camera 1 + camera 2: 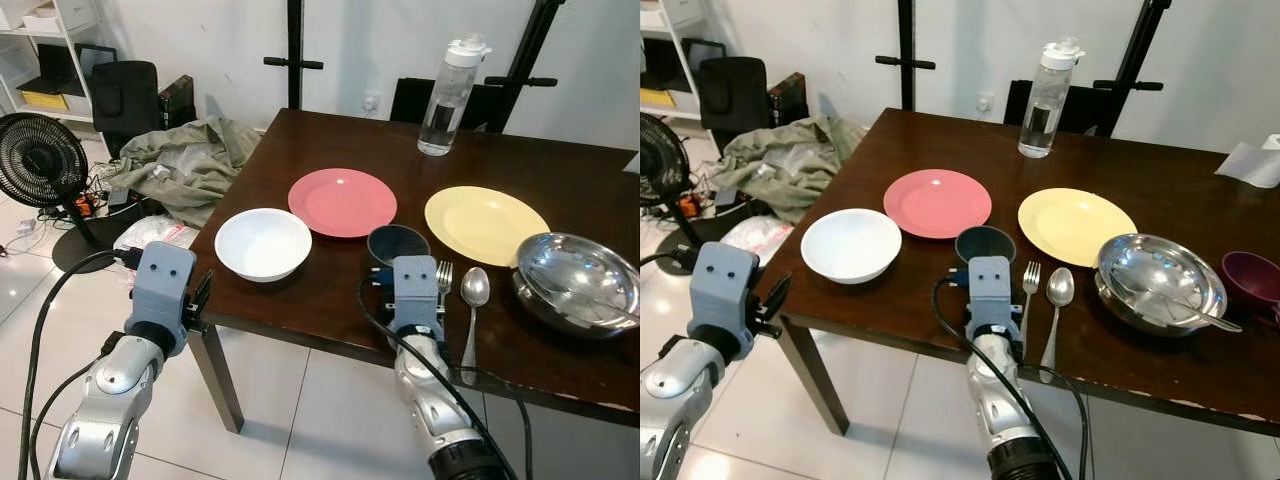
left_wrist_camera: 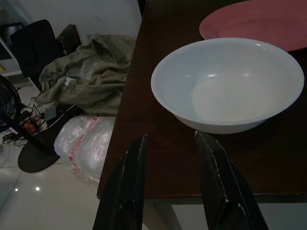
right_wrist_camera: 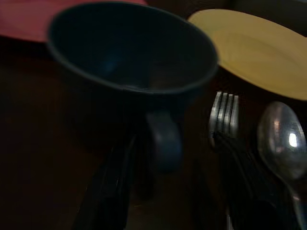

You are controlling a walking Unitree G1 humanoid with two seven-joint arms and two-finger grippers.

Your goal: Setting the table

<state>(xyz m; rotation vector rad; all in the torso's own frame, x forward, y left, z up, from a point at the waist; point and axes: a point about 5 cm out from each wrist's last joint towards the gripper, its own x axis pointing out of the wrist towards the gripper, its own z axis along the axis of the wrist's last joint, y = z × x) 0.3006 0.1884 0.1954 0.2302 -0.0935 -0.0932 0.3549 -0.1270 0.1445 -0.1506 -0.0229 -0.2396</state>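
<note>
On the dark wooden table point(image 1: 320, 290) stand a white bowl point(image 1: 263, 243), a pink plate point(image 1: 342, 202), a dark blue cup point(image 1: 397, 243) and a yellow plate point(image 1: 486, 224). A fork point(image 1: 444, 280) and a spoon point(image 1: 474, 300) lie side by side right of the cup. My right gripper point(image 3: 168, 191) is low over the table's front edge, just in front of the cup, open, with one finger on either side of the cup's handle point(image 3: 165, 139). My left gripper point(image 2: 170, 143) hovers open off the table's front left corner, pointing at the white bowl point(image 2: 228, 86).
A steel bowl point(image 1: 578, 280) with a utensil in it sits at the right, a purple cup point(image 1: 1252, 280) beyond it. A water bottle point(image 1: 448, 95) stands at the back. On the floor to the left are a fan point(image 1: 40, 160), a cloth pile point(image 1: 190, 160) and a plastic bag point(image 2: 84, 143).
</note>
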